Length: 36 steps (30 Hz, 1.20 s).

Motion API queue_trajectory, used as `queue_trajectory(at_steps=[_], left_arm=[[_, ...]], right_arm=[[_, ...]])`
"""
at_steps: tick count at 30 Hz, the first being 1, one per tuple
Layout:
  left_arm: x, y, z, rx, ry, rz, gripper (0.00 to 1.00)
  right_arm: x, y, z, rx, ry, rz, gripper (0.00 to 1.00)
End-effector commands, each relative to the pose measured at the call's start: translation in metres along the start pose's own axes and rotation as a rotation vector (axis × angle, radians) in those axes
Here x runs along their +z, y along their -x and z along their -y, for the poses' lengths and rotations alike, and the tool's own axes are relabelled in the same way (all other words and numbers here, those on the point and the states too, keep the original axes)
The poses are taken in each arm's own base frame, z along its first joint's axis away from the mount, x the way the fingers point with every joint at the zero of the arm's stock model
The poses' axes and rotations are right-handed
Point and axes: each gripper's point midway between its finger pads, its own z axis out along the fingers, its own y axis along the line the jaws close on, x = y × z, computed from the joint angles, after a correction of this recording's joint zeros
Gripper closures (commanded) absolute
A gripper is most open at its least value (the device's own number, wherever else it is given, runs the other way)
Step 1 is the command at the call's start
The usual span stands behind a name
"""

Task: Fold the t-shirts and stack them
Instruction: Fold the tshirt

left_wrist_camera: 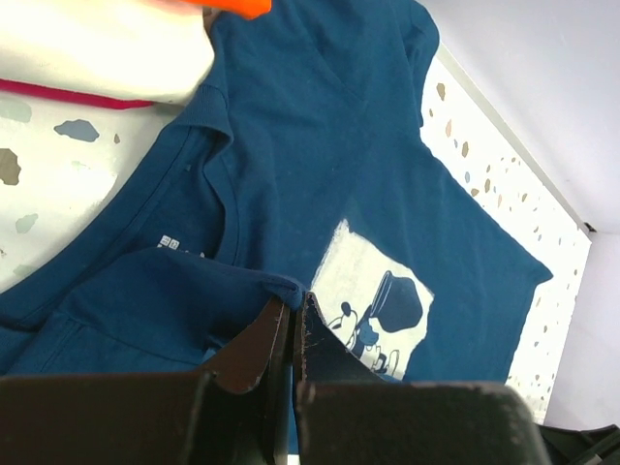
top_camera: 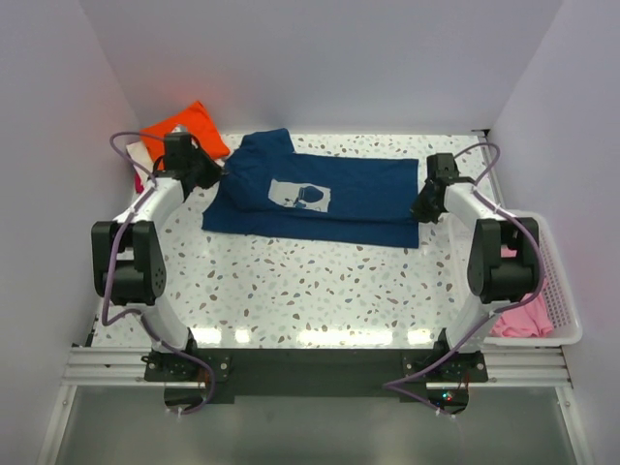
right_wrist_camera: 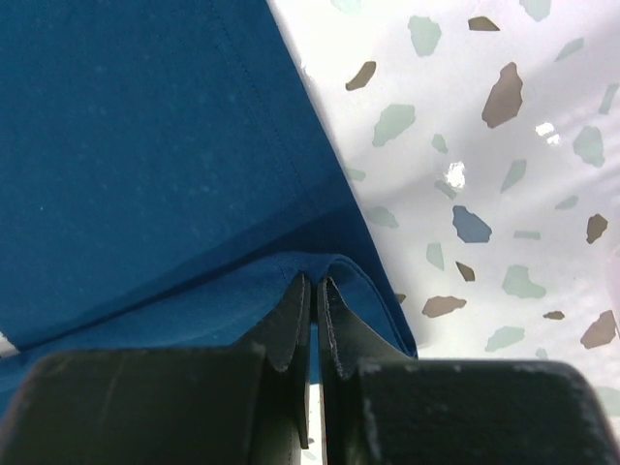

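Left gripper (left_wrist_camera: 294,329) pinched tight on navy t-shirt (top_camera: 320,194) fold beside its collar | right gripper (right_wrist_camera: 315,308) clamped on its hem corner, fabric doubled there | likely gripped at both ends to draw one long edge over, which edge unclear | shirt flat mid terrazzo table (top_camera: 320,286), orange tee (top_camera: 184,126) beyond collar end | white walls (top_camera: 320,58) around

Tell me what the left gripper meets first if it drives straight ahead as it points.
The navy t-shirt: the left gripper is shut on a fold of it, and its flat body lies directly ahead. Depth is unclear, but nothing else looks nearer.
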Motion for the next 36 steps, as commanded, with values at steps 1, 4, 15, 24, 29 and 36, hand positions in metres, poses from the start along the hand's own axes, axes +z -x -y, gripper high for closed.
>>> queue_trajectory(at_steps=[1, 4, 15, 24, 29, 36], left_arm=[[0.000, 0.026, 0.026, 0.011, -0.073, 0.072, 1.00], [0.009, 0.027, 0.026, 0.011, -0.070, 0.065, 1.00], [0.049, 0.030, 0.024, 0.034, -0.085, 0.045, 1.00], [0.052, 0.039, 0.046, 0.102, -0.177, 0.041, 0.52], [0.017, 0.051, 0.045, 0.113, -0.125, 0.100, 0.41], [-0.034, 0.012, -0.031, 0.004, 0.146, 0.142, 0.48]], right_arm=[[0.001, 0.021, -0.011, 0.025, 0.030, 0.042, 1.00], [0.007, 0.024, -0.015, 0.026, 0.033, 0.034, 1.00], [0.032, 0.030, -0.018, 0.026, 0.017, 0.005, 1.00], [0.014, 0.039, -0.017, 0.017, 0.023, 0.040, 0.46], [-0.018, 0.039, -0.018, 0.004, 0.051, 0.081, 0.38], [-0.040, -0.012, -0.024, -0.068, 0.072, 0.080, 0.40]])
